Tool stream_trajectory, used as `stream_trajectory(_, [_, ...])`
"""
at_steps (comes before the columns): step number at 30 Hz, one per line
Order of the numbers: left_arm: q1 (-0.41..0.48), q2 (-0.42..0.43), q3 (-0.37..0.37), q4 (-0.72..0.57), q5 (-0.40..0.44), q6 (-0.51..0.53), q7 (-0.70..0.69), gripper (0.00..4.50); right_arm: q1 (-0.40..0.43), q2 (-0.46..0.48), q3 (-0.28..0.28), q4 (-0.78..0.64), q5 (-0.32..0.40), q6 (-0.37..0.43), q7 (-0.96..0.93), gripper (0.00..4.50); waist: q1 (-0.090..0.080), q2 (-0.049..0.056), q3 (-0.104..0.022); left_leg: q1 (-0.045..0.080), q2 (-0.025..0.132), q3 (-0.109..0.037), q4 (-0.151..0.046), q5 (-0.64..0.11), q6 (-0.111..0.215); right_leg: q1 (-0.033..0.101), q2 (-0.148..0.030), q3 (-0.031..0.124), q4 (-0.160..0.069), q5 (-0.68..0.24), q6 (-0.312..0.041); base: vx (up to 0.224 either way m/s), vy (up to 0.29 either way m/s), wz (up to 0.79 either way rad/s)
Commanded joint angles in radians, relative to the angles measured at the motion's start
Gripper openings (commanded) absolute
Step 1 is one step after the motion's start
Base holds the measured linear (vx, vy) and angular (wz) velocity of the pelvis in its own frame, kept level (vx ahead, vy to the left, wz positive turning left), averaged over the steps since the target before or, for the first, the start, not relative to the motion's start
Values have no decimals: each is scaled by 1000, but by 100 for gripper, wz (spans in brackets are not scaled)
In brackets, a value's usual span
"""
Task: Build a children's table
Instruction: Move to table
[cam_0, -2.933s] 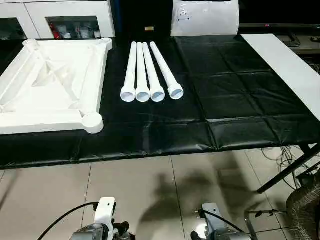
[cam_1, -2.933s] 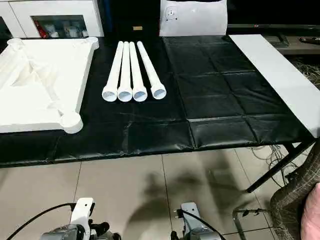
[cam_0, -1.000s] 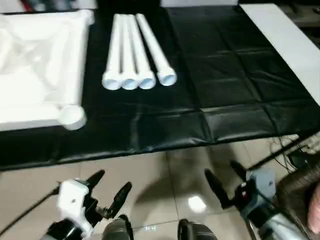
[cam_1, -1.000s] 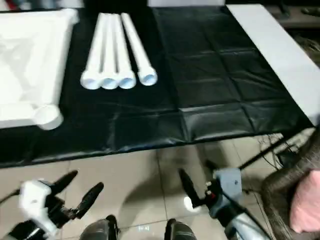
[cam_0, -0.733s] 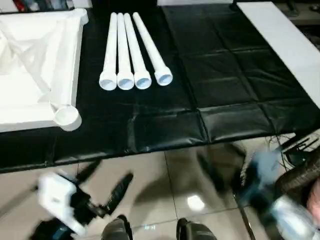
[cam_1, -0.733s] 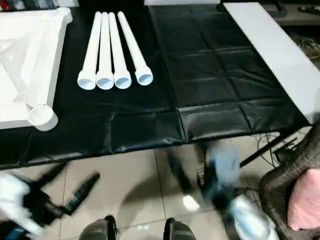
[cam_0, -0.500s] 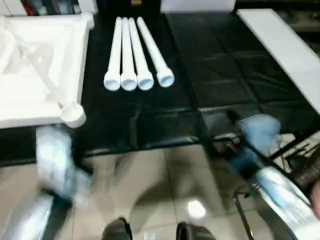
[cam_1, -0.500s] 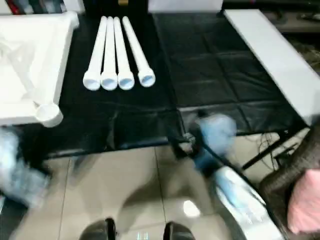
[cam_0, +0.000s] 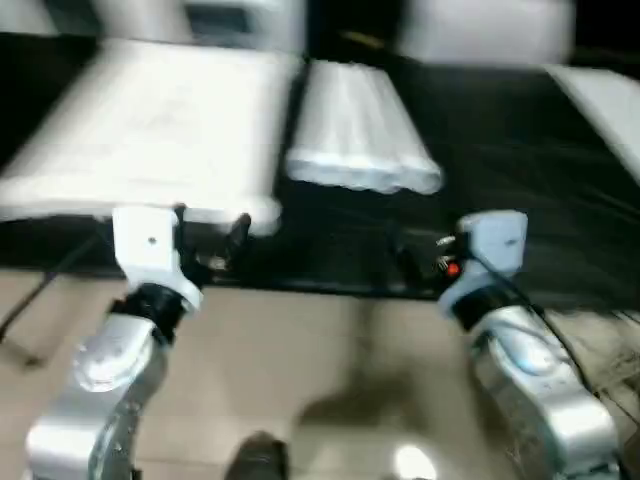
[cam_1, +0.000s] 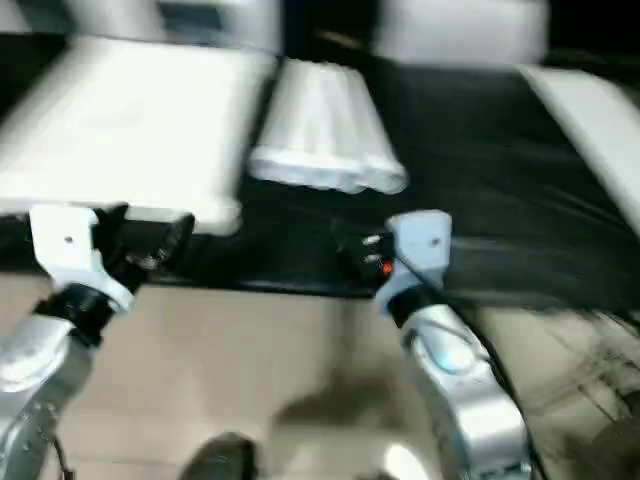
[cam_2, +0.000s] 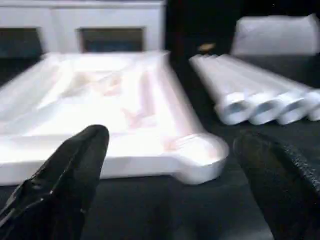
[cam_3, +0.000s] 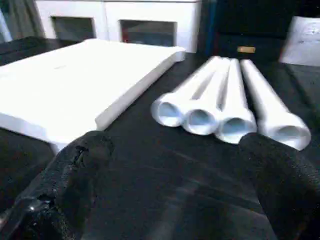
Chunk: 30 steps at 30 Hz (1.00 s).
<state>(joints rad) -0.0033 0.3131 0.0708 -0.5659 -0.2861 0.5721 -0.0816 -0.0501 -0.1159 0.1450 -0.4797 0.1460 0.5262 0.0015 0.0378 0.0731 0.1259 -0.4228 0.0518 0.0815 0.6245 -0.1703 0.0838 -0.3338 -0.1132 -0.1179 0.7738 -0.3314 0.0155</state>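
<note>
The children's table lies in parts on a black-covered bench. Its white top (cam_0: 150, 130) rests upside down at the left, ribs up, with a round corner socket (cam_2: 200, 155) nearest me. Several white legs (cam_0: 360, 140) lie side by side just right of it, open ends (cam_3: 200, 120) toward me. My left gripper (cam_0: 210, 225) hangs open at the bench's front edge, facing that socket, black fingers (cam_2: 65, 175) spread wide and empty. My right gripper (cam_0: 415, 250) is open too, at the front edge before the legs, fingers (cam_3: 280, 180) wide apart.
A white cabinet (cam_2: 100, 25) with dark glass fronts stands behind the bench. A white sheet-like object (cam_2: 275, 35) sits at the back right, and a white board (cam_0: 600, 100) runs along the right side. Tiled floor (cam_0: 300, 350) lies below the bench's front edge.
Both arms have swung up from low over the floor to the bench's front edge, fingers still wide. The head camera has also shifted, so the whole picture has moved.
</note>
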Motion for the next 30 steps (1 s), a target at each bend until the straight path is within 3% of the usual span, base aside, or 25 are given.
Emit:
stream_trajectory(1, [5,10,-12,9,1,23,-4,447,19,15,-48,-15,-39,8,-60,450,-13,36,-84,103,98,-29,-149,-152,-79,-69,104,-19,10,-55,22,-9,269,8])
stream_trajectory(4, [-10,16,-22,27,5,32,-1,447,48,64,-87,-27,3,53,-79,450,18,-8,-95,43,77,-20,-255,-365,-606,-11,45,14,-73,62,-158,-24,240,0])
stream_trajectory(5, [-16,13,-23,30,5,36,0,447,56,67,-88,-29,13,59,-76,450,25,-89,-107,83,50,-44,68,-189,-425,-64,-203,132,-240,-113,-176,-31,196,4])
stream_trajectory(6, [-30,11,-30,38,10,41,-1,447,75,69,-87,-33,21,52,-72,450,-5,-16,-46,8,80,-120,163,-202,-212,-4,-245,190,-275,-121,-294,82,178,14])
stream_trajectory(7, [-42,13,-48,49,30,14,-13,447,93,59,-74,-31,-1,19,-74,450,-7,-8,-63,-21,106,-156,153,-144,-233,60,-189,123,-214,-60,-312,70,233,-17])
stream_trajectory(8, [-45,13,-53,51,33,14,-17,447,97,57,-72,-29,-3,13,-73,450,3,29,-77,36,193,-231,140,-109,-280,43,-128,73,-183,-13,-196,70,233,-17])
stream_trajectory(9, [-47,9,-57,55,38,15,-14,447,96,56,-74,-27,2,14,-70,450,-33,72,-50,34,216,-289,-87,-427,-398,-10,28,51,16,-12,-84,-62,327,-33])
stream_trajectory(10, [-47,3,-59,59,47,8,-11,447,94,58,-73,-27,-2,14,-74,450,-51,61,-53,20,157,-263,-129,-488,-454,-9,65,42,14,-33,-20,-116,318,-8])
stream_trajectory(11, [-41,-7,-64,55,47,-7,-14,447,90,49,-68,-28,-16,10,-73,450,-33,83,-52,9,46,-164,-199,-643,-630,-11,113,7,39,-17,-29,-116,318,-8])
stream_trajectory(12, [-33,-15,-69,47,43,-3,-14,447,84,45,-65,-31,-21,15,-69,450,-52,51,-67,22,36,-175,-192,-668,-627,7,97,14,3,2,-57,-131,174,-1])
stream_trajectory(14, [-25,-22,-79,39,46,9,-1,447,77,47,-68,-33,-25,25,-65,450,-52,-5,-116,62,50,-140,-28,-448,-468,33,-139,117,-185,-73,-182,-116,63,-7])
stream_trajectory(15, [-9,-48,-86,33,36,2,7,447,60,42,-69,-45,-26,87,-62,450,-88,-14,-107,30,164,-176,144,-119,-305,93,-343,137,-281,34,-266,-82,53,-26])
stream_trajectory(16, [-1,-64,-93,30,38,-1,18,447,49,39,-73,-50,-19,119,-57,450,-104,-9,-87,16,185,-201,154,-88,-288,105,-319,77,-275,-17,-247,-48,111,-49])
stream_trajectory(17, [1,-71,-96,29,42,-3,23,447,46,38,-75,-51,-14,126,-56,450,-103,43,-50,64,160,-213,40,-424,-359,64,-112,-29,-199,-254,-154,-48,111,-49])
stream_trajectory(18, [1,-71,-96,29,42,-3,23,447,46,38,-75,-51,-14,126,-56,450,-135,61,-28,46,157,-230,-116,-878,-419,31,8,-22,-77,-286,-70,-135,147,-43])
stream_trajectory(19, [11,-89,-113,26,47,3,34,447,36,16,-60,-44,-7,126,-26,450,-105,57,-16,-81,76,-176,-281,-1345,-414,161,61,-26,46,-224,-36,-218,100,-8])
stream_trajectory(20, [13,-93,-119,26,52,5,38,447,34,10,-57,-40,-5,125,-17,450,-65,24,-39,-98,33,-86,-218,-1145,-283,196,89,-6,64,-331,-60,-218,100,-8])
stream_trajectory(22, [31,-104,-131,22,61,1,40,447,24,-5,-43,-23,-15,115,-2,450,-112,-106,-115,94,53,-24,220,-463,-156,41,-126,139,-252,-1045,-92,-41,-73,19])
stream_trajectory(23, [33,-105,-132,22,62,0,41,447,22,-6,-41,-21,-16,115,0,450,-122,-69,-49,-38,65,-53,275,-202,-53,129,-210,234,-353,-1086,-240,44,-129,15])
stream_trajectory(25, [43,-116,-129,16,63,2,43,447,3,-9,-39,-9,-24,118,4,450,-86,-79,-35,7,77,-50,218,-205,-95,148,-117,167,-310,-919,-284,57,-36,-4])
stream_trajectory(26, [42,-122,-124,15,64,2,44,447,-13,-6,-47,-6,-23,129,3,450,-71,-83,-46,67,76,-27,128,-272,-73,150,-41,142,-293,-776,-290,0,0,0])
stream_trajectory(27, [39,-124,-124,16,65,2,44,447,-20,-4,-52,-5,-24,136,5,450,-73,-36,-66,142,103,-32,11,-299,-87,136,24,95,-256,-562,-263,-2,26,40])
stream_trajectory(28, [37,-123,-126,18,65,0,41,447,-23,-4,-55,-4,-26,138,6,450,-97,-35,-34,189,149,-78,-74,-520,-76,59,76,79,-206,-497,-226,-2,28,33])
stream_trajectory(29, [35,-121,-127,19,67,0,40,447,-24,-6,-56,-2,-26,138,7,450,-134,-24,-78,238,250,-169,-150,-709,-16,43,70,79,-69,-219,-114,-2,28,33])
stream_trajectory(30, [31,-119,-130,22,68,-3,37,447,-24,-11,-59,1,-28,138,7,450,-150,-10,-95,261,250,-191,-147,-679,119,-2,57,77,-28,-86,0,51,28,7])
